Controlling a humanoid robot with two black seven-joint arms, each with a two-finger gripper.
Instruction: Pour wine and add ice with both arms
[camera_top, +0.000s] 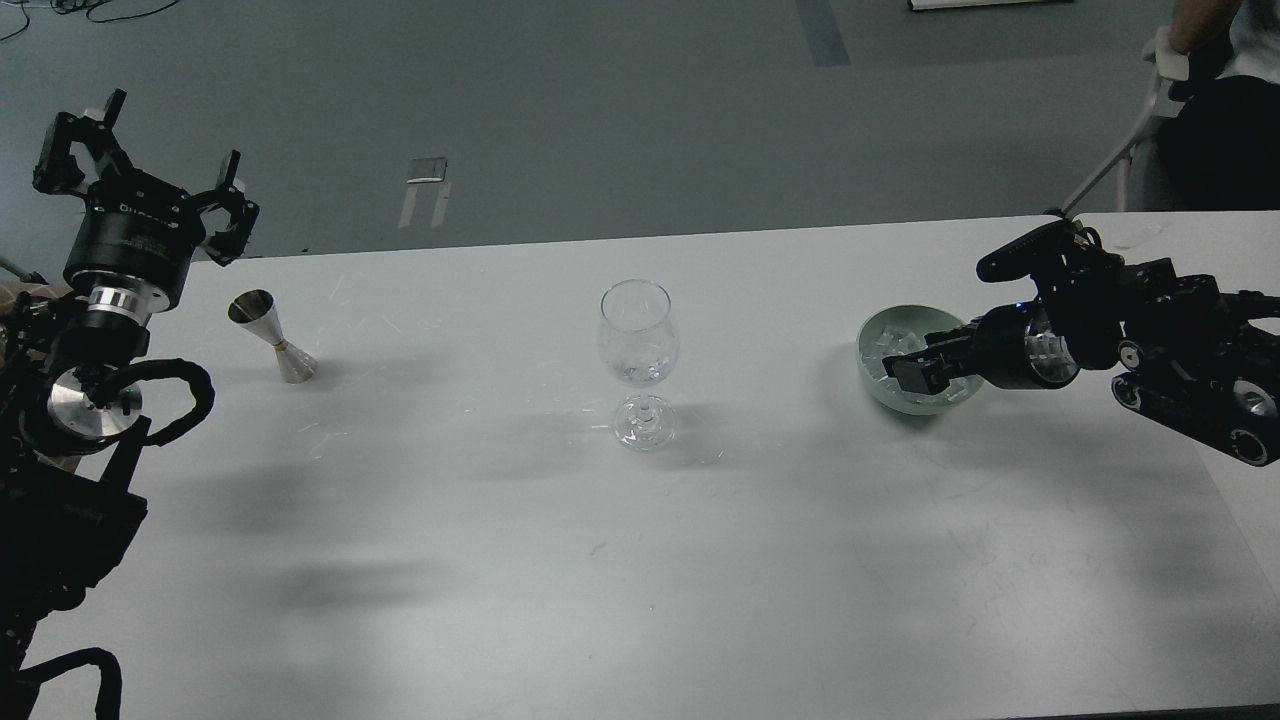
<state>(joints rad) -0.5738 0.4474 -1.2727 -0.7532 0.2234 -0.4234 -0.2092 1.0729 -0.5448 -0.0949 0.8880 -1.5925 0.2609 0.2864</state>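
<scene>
Ice heaped in the bowl, right jaws over it

Small clear ice cubes (890, 345) lie in a pale green round bowl (880, 395) on the white table (640, 560). The right gripper (915, 372) reaches into it; its jaws' gap I cannot tell. Centre-table stands a clear stemmed glass (639, 362); a steel cone-shaped jigger (272, 335) stands left. The left gripper (150, 165) hangs jaws wide.

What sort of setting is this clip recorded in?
Most likely a robotics lab or test room, not a real bar: a plain white table on bare grey floor, holding only a wine glass, a metal jigger and a bowl of ice.

Ice cubes (897, 348) heaped in pale bowl (872, 375), table right; trace of clear wine (638, 372) low in upright stemmed glass (639, 340), centre.
</scene>
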